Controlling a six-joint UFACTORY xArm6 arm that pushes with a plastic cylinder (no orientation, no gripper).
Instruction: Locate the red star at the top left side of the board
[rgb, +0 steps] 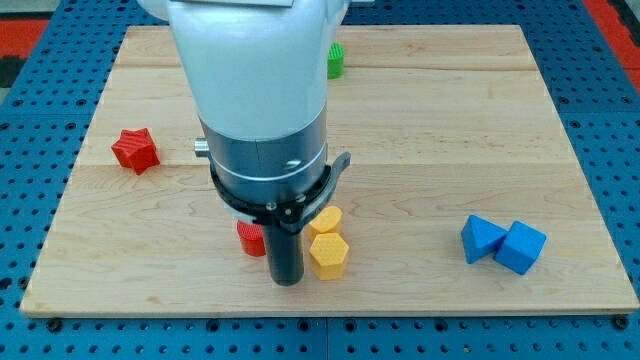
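Note:
The red star lies at the view's left side of the wooden board. My tip rests on the board near the view's bottom, well to the right of and below the star. The tip stands just left of a yellow hexagon block and just right of a red block that the arm partly hides. A second yellow block sits just above the hexagon.
A green block shows at the view's top, partly hidden behind the arm. Two blue blocks touch each other at the view's lower right. The arm's white and grey body covers the board's upper middle.

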